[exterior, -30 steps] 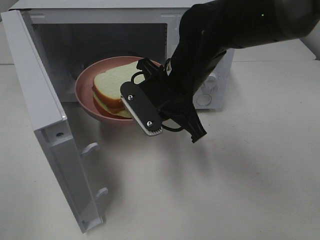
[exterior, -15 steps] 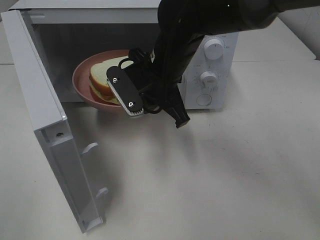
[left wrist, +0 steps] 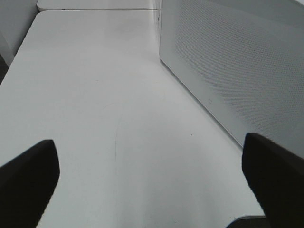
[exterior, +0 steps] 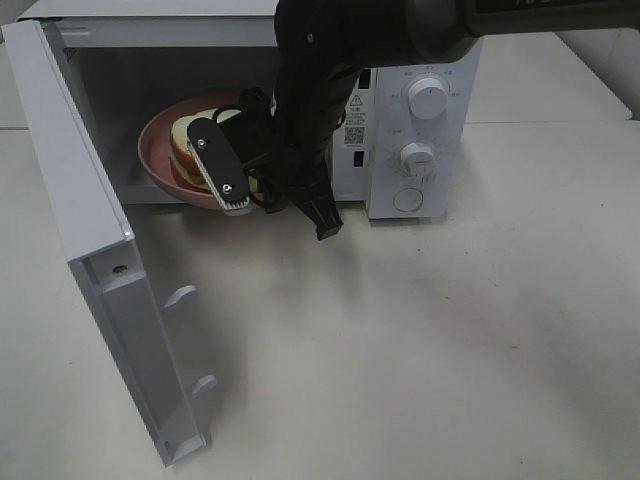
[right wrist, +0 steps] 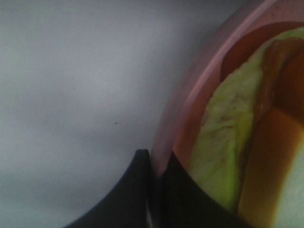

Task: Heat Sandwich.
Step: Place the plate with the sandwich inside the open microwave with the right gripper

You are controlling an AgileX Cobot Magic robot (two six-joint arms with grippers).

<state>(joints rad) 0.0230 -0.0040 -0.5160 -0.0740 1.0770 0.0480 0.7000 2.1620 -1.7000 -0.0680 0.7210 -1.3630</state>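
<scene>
R end effector pinched tight on the near rim of the pink plate; sandwich sits on the plate at the microwave cavity mouth, just beyond the fingertips toward the cavity back, so I'd push inward; L end effector spread wide, outside the microwave door, farther off.

Right tool pinching pink plate rim; sandwich aboard, inside open microwave.
</scene>
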